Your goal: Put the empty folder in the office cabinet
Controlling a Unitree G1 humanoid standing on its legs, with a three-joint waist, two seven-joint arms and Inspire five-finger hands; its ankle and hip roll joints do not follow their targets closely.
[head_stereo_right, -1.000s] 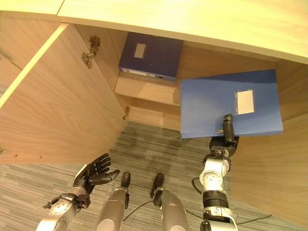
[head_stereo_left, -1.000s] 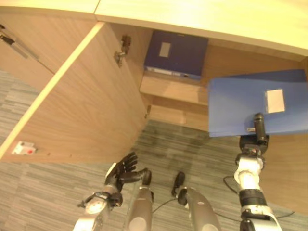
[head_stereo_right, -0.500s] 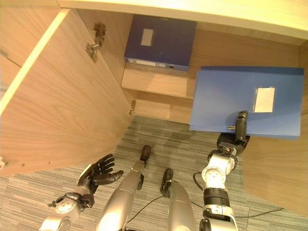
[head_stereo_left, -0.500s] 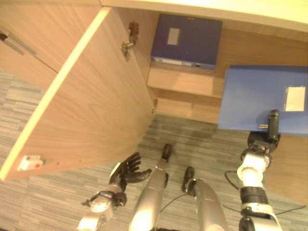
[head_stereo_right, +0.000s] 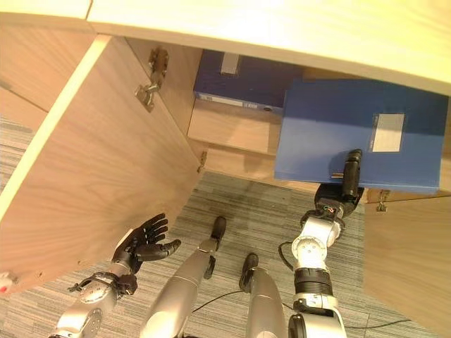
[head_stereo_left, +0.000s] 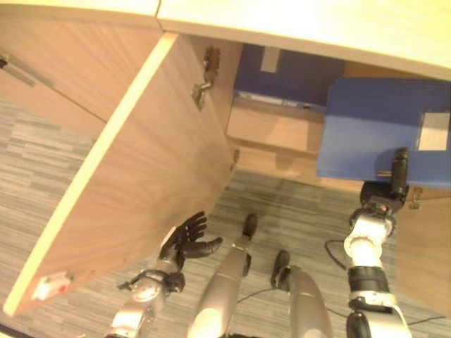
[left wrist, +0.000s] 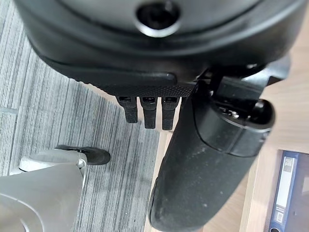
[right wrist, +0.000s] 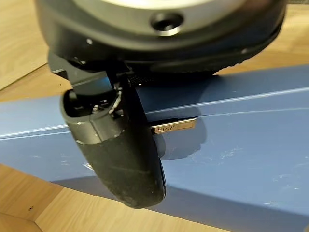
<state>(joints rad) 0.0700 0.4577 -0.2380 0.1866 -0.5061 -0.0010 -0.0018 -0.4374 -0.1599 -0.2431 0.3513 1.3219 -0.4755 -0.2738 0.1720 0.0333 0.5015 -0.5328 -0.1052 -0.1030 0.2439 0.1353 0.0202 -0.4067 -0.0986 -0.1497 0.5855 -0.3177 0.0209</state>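
Folder insertion is the step in hand, so watch the leading edge. Your right hand (head_stereo_right: pixel 340 199) pinches the light blue folder (head_stereo_right: pixel 331 134) at its near edge, thumb lying on top by the metal clip (right wrist: pixel 173 127), fingers hidden beneath. The folder is held roughly flat, its far part already under the cabinet top (head_stereo_right: pixel 282 32) and just beside the dark blue binder (head_stereo_right: pixel 243 77) that lies flat on the shelf (head_stereo_right: pixel 229 127). Your left hand (head_stereo_left: pixel 189 239) hangs low near the open cabinet door (head_stereo_left: pixel 134 176), fingers spread and relaxed, holding nothing.

To finish well, keep the folder level and push it straight inward along the free side of the shelf. The corner nearest the binder looks most likely to catch, so steer slightly away from it. Release only once most of the folder's weight rests on wood; a pinch this near the edge gives little control over sag.

Compared with 1 second ago, the folder sits deeper in the opening and now overlaps the binder in view. The whole scene has also shifted, so the camera has moved too
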